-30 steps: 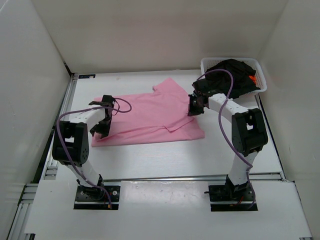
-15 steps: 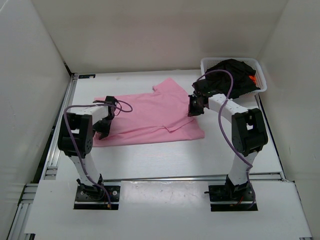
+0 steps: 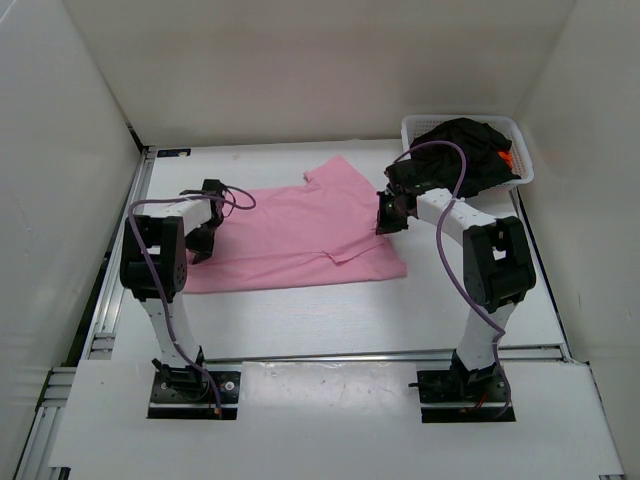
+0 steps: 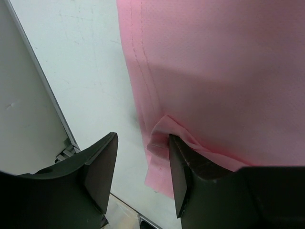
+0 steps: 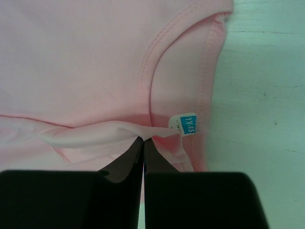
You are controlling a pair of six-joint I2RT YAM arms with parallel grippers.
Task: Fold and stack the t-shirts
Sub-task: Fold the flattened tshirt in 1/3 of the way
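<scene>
1. The pink t-shirt (image 3: pixel 300 235) lies spread flat on the white table (image 3: pixel 330 310), between the two arms.
2. The left gripper (image 4: pixel 143 157) hangs over the shirt's left hem. Its jaws are released and stand apart, with a small raised wrinkle of cloth against one finger.
3. The right gripper (image 5: pixel 143 143) is clenched on a fold of the pink t-shirt by the collar, next to a small blue label (image 5: pixel 185 125).
4. The black t-shirt (image 3: pixel 465 145) is heaped in the basket (image 3: pixel 410 125) at the far right corner, and the orange t-shirt (image 3: pixel 507 158) peeks out beside it.
</scene>
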